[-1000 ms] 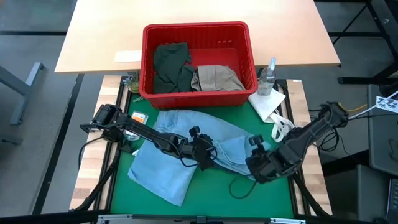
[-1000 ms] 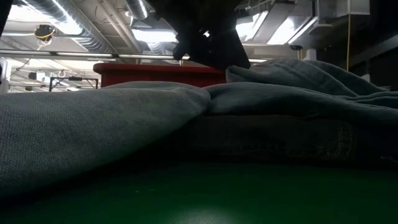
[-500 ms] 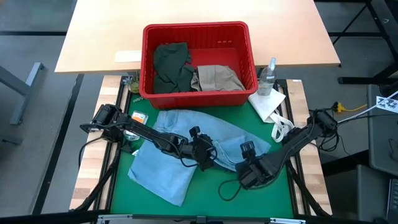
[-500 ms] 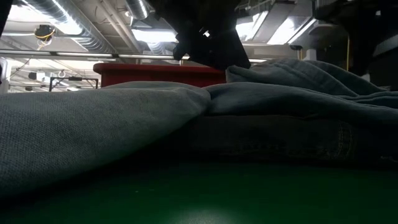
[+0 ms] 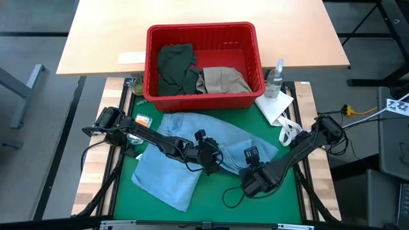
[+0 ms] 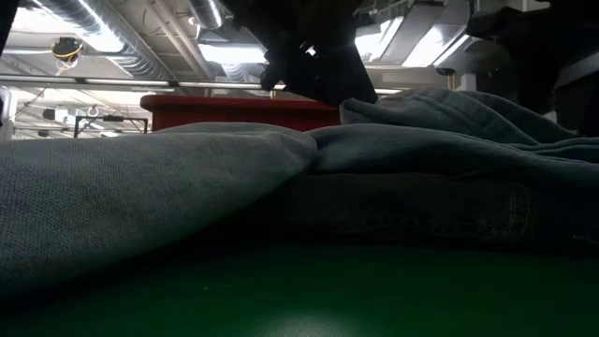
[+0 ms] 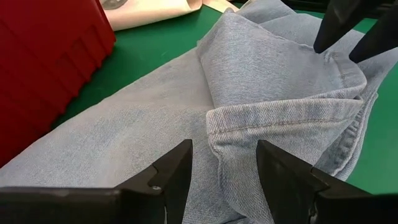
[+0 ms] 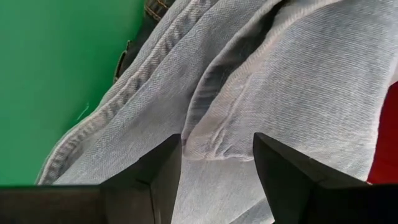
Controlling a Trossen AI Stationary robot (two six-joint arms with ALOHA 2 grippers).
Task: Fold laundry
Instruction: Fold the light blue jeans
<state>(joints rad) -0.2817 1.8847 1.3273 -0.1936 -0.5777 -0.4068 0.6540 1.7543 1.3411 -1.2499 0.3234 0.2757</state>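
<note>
1. Left claw [image 5: 214, 163] spread over the light blue denim [image 5: 192, 153], fingers [image 7: 168, 177] straddling a folded hem, nothing pinched.
2. Right claw [image 5: 250, 167] spread too, empty, low at the denim's right edge.
3. Denim lying flat mid-desk on the green mat [image 5: 211, 198].
4. Beyond it, red basket [image 5: 204, 32] holding the dark olive green piece [image 5: 174, 67] and beige khaki piece [image 5: 223, 80].

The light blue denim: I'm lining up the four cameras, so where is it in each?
High view: light blue denim mid-mat, below the red basket.
Low view: folded mound filling the middle.
Left wrist view: fills the picture.
Right wrist view: fills the right.
Shared landmark: the green mat.
</note>
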